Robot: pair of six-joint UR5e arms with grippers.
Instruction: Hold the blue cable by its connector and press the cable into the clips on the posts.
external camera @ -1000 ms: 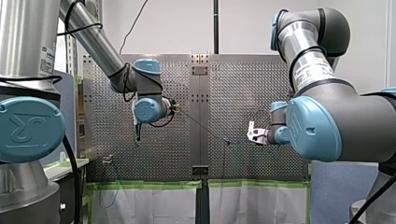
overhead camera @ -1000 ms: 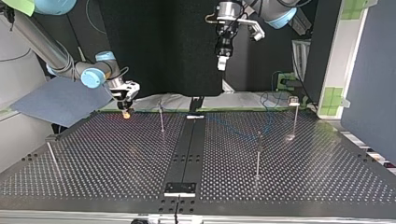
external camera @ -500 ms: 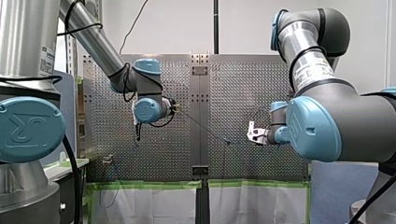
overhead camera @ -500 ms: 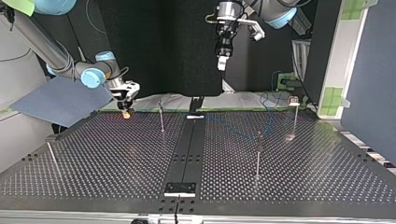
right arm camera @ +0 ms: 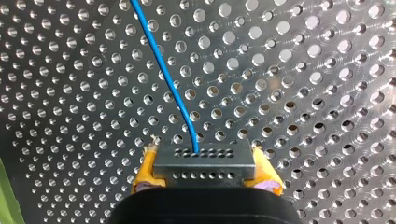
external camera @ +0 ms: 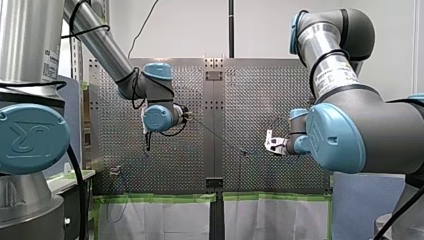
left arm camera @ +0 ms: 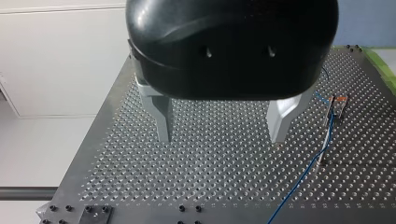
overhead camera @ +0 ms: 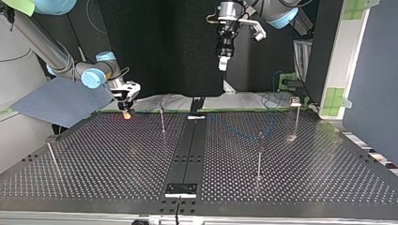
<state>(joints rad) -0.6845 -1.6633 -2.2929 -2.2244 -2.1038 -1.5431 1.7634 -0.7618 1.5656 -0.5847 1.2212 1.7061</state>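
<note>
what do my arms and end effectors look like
My left arm and my right arm: silver tubes, grey joints, blue caps; black cable on the left one. My left end effector: black, metal fingers. My right end effector: yellow pads.

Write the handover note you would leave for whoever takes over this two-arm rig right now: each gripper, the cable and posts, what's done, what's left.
Right gripper: shut on the connector, at the far edge of the board in the top view.
Left gripper: open, empty, out in front of the upright board.
Blue cable: runs from the connector across the board; in the left wrist view it reaches a clip, but I cannot tell if it is seated.
Done: connector gripped.
Left: press the cable into the clips on the posts.
</note>
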